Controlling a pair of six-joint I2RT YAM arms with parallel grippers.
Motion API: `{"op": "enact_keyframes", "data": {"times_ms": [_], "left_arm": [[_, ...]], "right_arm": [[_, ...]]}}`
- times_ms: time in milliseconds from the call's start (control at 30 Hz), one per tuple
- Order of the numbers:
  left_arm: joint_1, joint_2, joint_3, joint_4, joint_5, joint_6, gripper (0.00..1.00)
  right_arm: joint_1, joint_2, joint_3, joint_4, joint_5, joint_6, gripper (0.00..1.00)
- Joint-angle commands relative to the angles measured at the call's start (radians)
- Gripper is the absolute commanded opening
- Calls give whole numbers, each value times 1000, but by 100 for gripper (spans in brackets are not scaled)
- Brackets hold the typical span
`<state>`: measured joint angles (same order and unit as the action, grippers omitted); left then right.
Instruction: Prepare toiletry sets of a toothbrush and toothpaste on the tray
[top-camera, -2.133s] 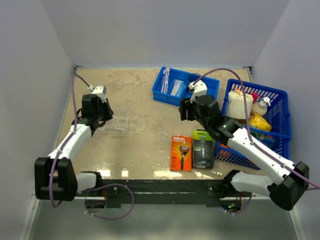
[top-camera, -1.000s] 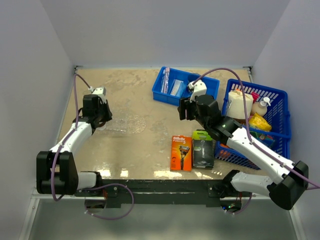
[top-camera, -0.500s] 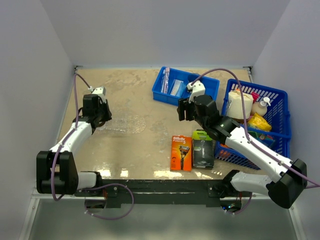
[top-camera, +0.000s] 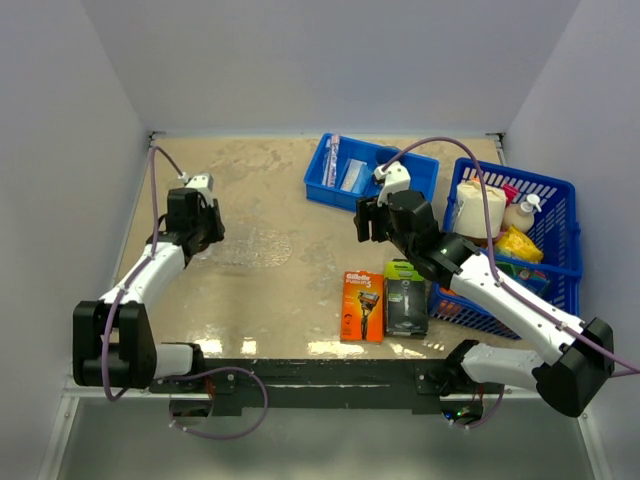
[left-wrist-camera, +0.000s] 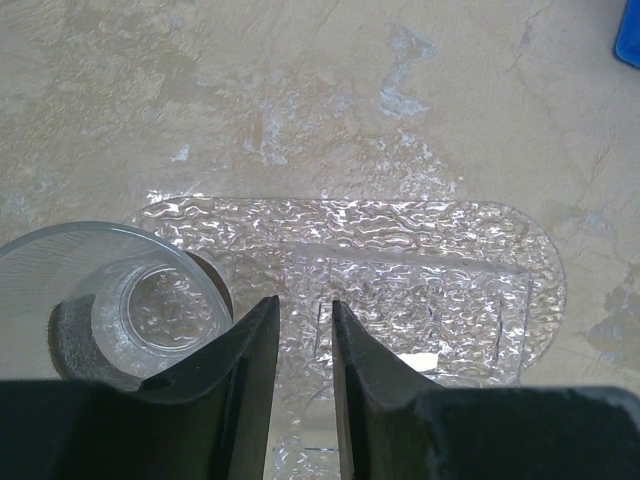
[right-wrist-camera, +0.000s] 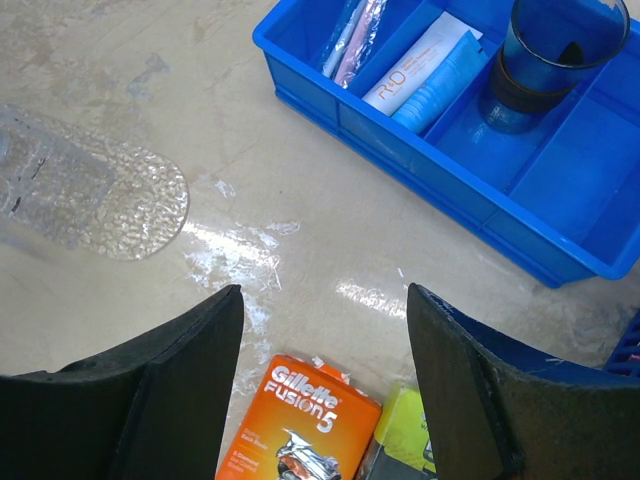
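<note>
- Tray (left-wrist-camera: 430, 300): lies flat on the tabletop (right-wrist-camera: 200, 70), on the left arm's side; on it are one clear cup (left-wrist-camera: 140, 300), upright at its left end, and a clear rectangular plastic box
- Toothbrush (right-wrist-camera: 350, 35): not yet moved; it lies in the far-left compartment of the blue bin (right-wrist-camera: 560, 190)
- Toothpaste (right-wrist-camera: 425, 70): not yet moved; it lies in the compartment beside the toothbrush
- Second cup (right-wrist-camera: 550, 45): upright in the next bin compartment
- Left gripper (left-wrist-camera: 300, 320): over the tray, jaws parted by a narrow gap with nothing between them; the clear cup stands just outside the left jaw
- Right gripper (right-wrist-camera: 322, 300): above bare tabletop between bin and tray, jaws spread wide and empty
- Judgement: early stage; no set is complete, and both toothbrush and toothpaste remain to be carried to the tray
</note>
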<state>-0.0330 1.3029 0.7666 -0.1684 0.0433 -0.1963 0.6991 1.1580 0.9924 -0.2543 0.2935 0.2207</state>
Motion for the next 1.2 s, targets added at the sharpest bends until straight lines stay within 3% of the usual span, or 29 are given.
{"op": "enact_keyframes", "data": {"times_ms": [0,500,800,1167], "left_arm": [[-39,-36,30,21,-8,32,34],[-211,-137,-3,26,-126,67,55],[-347,-228,-49,-91,-118,-67,54],[-436,-146,-47,-143,-128,-115,52]], "right_arm": [[-4,-17,-3,32,-7,14,69],[-4,-35,-6,15,-1,16,70],[-4,-15,9,18,-4,17,70],[-4,-4,9,13,-8,28,70]]}}
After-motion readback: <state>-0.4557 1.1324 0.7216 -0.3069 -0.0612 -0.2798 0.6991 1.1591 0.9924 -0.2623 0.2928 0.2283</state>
